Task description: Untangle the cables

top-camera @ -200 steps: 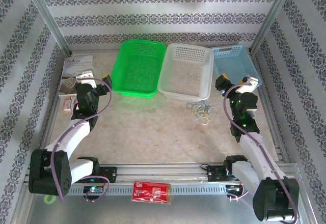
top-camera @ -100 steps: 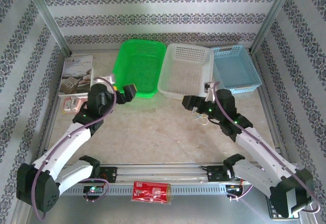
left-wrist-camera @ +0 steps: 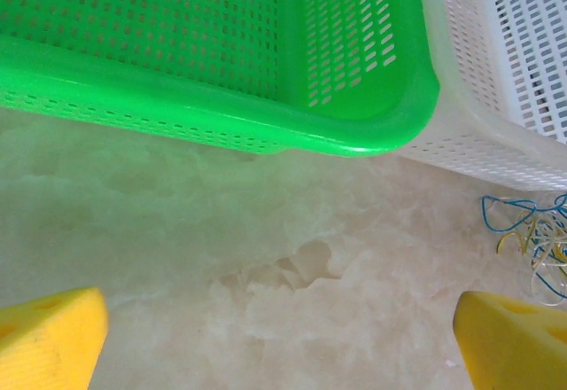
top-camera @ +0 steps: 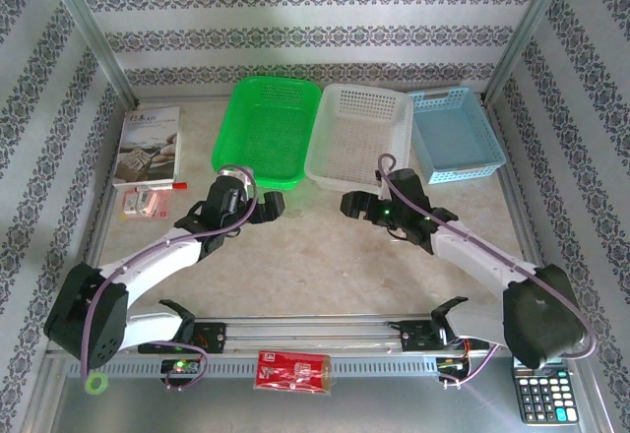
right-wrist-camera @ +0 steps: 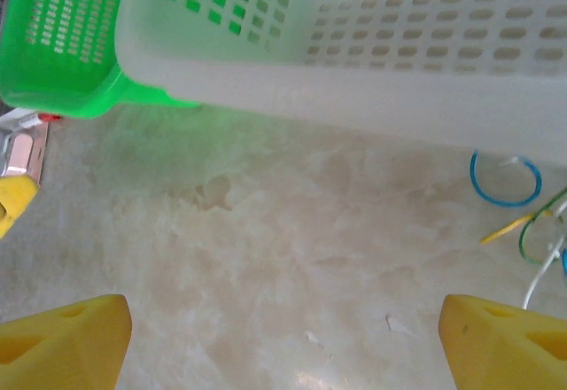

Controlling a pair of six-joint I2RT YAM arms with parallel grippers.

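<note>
The cables [right-wrist-camera: 523,217] are a small tangle of thin blue, yellow, green and white loops on the marble table, just in front of the white basket [right-wrist-camera: 354,62]. They lie to the right of my right gripper [right-wrist-camera: 283,337], which is open over bare table. From the left wrist, the cables [left-wrist-camera: 536,239] sit at the far right edge. My left gripper [left-wrist-camera: 282,332] is open too, low over the table before the green basket [left-wrist-camera: 221,71]. From above, the left gripper [top-camera: 271,204] and right gripper [top-camera: 349,204] face each other, and the right arm covers the tangle.
Three baskets stand in a row at the back: green [top-camera: 261,130], white [top-camera: 359,136] and blue [top-camera: 453,136]. A booklet [top-camera: 148,145] and a small packet [top-camera: 148,200] lie at the left. A red pack [top-camera: 293,369] and a calculator [top-camera: 539,394] sit at the near edge.
Both arms have swung in from the sides toward the middle of the table. The right arm now lies over the spot where the cables showed from above.
</note>
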